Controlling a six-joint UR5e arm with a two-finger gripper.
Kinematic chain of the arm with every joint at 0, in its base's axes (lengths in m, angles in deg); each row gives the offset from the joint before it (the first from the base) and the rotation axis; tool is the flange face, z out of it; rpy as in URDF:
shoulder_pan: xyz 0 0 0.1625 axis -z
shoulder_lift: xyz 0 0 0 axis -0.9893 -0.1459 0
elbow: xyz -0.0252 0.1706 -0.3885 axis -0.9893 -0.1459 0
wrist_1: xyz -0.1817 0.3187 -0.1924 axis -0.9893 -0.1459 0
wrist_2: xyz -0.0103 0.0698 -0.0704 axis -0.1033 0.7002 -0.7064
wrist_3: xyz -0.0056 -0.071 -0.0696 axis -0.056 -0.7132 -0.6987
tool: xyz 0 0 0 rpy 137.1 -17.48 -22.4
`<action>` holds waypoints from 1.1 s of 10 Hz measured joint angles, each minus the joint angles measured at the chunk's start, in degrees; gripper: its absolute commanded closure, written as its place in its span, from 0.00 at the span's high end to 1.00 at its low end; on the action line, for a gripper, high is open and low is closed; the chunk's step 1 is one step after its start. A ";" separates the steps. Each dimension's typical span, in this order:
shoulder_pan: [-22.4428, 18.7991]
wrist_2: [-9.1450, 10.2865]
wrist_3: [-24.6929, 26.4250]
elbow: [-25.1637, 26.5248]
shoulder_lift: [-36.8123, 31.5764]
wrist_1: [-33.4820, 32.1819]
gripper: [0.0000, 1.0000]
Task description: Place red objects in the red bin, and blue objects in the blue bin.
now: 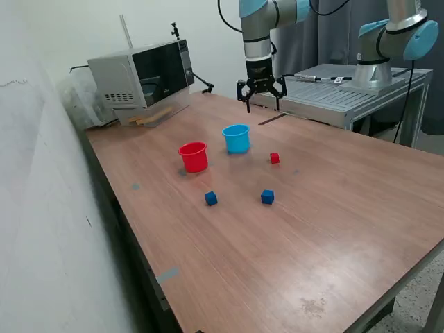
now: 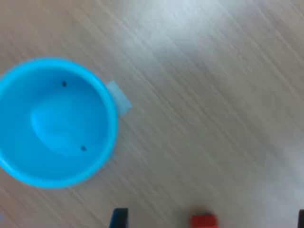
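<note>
Blue cubes (image 1: 211, 198); claw (image 1: 261, 98) spread, aloft.

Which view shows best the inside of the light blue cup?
The wrist view: it looks straight down into the light blue cup, showing an empty floor. The exterior view shows the cup from the side, mostly its outer wall.

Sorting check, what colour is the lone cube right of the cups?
Red, clearest in the exterior view.
</note>
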 measured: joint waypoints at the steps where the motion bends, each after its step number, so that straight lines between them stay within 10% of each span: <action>1: -1.01 0.10 -4.17 0.83 -0.22 -0.12 1.00; 11: -3.84 15.54 -11.67 3.58 4.09 -7.48 1.00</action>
